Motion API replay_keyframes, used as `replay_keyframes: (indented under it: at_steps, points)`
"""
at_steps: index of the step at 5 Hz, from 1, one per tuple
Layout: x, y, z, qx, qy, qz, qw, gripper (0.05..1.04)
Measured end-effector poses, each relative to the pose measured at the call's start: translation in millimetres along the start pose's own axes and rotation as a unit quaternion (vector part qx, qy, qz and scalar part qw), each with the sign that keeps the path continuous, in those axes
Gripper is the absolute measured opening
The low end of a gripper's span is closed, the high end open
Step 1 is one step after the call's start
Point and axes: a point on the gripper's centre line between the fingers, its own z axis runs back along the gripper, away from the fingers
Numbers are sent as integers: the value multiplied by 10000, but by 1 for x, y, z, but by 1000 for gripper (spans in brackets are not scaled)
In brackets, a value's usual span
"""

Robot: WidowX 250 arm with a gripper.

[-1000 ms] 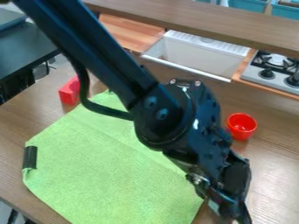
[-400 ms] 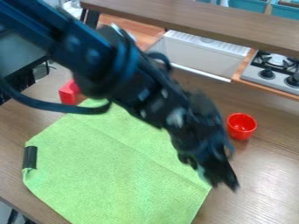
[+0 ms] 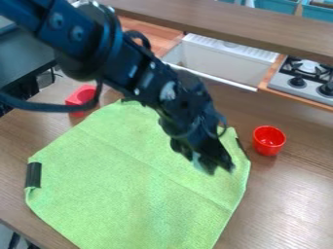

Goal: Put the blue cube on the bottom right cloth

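Camera view — gripper over green towel.
Spread or pressed together, we can't tell; the soft towel may ruck — we'd take the blue cube by opposite faces.

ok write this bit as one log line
claw: over right part of green cloth | red cup: right of cloth | red block: picture's upper left

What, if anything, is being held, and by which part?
It cannot be told whether the gripper, over the green cloth, holds anything, or where.
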Motion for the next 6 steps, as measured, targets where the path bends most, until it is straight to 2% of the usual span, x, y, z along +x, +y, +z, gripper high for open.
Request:
replay_keyframes:
  at_steps: [2,3,4,5,6]
  points:
    - [-1,61,3,345,-82,471,9983,475]
    - [-6,81,5,466,-88,558,9973,475]
    - [-23,94,5,336,93,642,9973,475]
    - [-48,72,5,17,423,324,9986,475]
    - [-69,42,17,-323,607,-162,9975,475]
